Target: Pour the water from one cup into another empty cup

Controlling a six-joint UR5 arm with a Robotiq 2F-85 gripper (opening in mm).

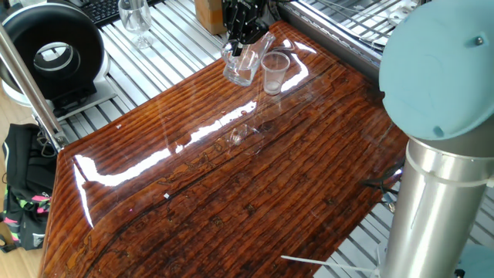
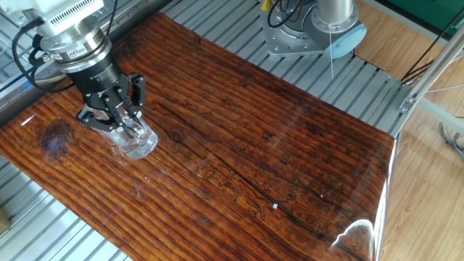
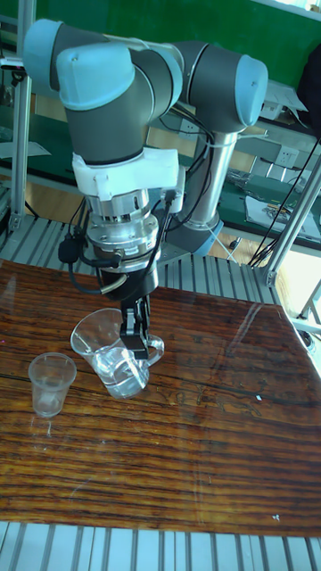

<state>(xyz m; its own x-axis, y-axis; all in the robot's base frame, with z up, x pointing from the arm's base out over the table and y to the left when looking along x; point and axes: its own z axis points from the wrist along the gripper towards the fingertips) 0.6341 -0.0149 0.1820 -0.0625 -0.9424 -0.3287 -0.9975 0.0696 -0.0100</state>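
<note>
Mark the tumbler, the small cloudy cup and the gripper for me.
Tumbler (image 3: pixel 114 366), tall fixed view: its clear side wall.
Small cloudy cup (image 3: pixel 50 384), tall fixed view: its side wall.
Gripper (image 3: pixel 135 343), tall fixed view: midway between the fingertips at the tumbler's rim.

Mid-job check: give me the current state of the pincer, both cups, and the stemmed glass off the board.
Pincer: shut on the tumbler's rim.
Tumbler: gripped, tilted a little toward the small cup, some water at the bottom.
Small cup: upright on the table, free of the pincer, looks empty.
Stemmed glass: upright on the metal slats, untouched.
</note>
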